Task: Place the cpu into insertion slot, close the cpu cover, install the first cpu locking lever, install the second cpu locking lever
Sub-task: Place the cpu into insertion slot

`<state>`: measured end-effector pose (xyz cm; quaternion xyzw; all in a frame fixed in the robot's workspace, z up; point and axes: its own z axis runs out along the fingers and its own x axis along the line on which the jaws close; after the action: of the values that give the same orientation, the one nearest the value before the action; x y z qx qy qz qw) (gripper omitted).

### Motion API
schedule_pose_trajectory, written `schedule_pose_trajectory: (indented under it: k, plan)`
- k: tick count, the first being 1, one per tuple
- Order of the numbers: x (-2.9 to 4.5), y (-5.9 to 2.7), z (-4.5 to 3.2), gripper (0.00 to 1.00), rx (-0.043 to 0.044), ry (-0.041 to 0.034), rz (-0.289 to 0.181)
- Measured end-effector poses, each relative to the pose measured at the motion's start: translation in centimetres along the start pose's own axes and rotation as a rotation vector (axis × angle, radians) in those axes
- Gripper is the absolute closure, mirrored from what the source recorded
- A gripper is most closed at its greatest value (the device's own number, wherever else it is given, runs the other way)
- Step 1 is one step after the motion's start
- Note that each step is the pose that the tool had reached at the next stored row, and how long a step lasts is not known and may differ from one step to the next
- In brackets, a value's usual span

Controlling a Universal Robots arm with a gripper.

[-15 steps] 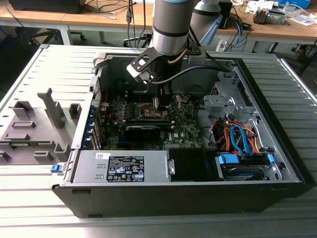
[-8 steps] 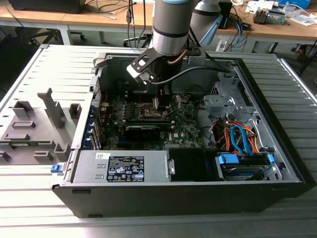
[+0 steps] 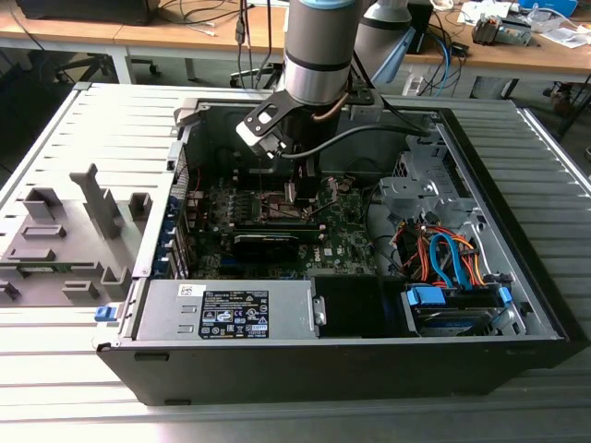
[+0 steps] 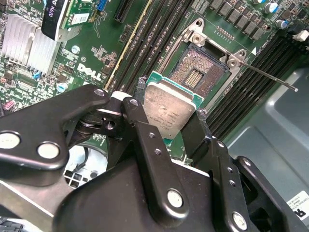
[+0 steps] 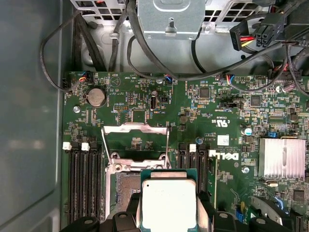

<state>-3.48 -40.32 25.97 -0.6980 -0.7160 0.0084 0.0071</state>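
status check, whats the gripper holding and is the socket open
Gripper shut on the cpu. Cpu held above the insertion slot, not seated. Cpu cover raised, slot bare, nothing between.

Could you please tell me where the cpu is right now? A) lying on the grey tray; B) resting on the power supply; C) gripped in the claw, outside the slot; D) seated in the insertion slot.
C: in the second wrist view the claw clamps the cpu by its edges, while the insertion slot lies bare.
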Motion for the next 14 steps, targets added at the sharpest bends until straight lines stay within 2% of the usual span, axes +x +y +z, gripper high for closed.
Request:
schedule_pose_trajectory:
  k: [9, 14]
  plan:
    - [0.00, 0.01, 0.28, 0.46, 0.0000, 0.0000, 0.000]
    - [0.00, 0.02, 0.88, 0.46, 0.0000, 0.0000, 0.000]
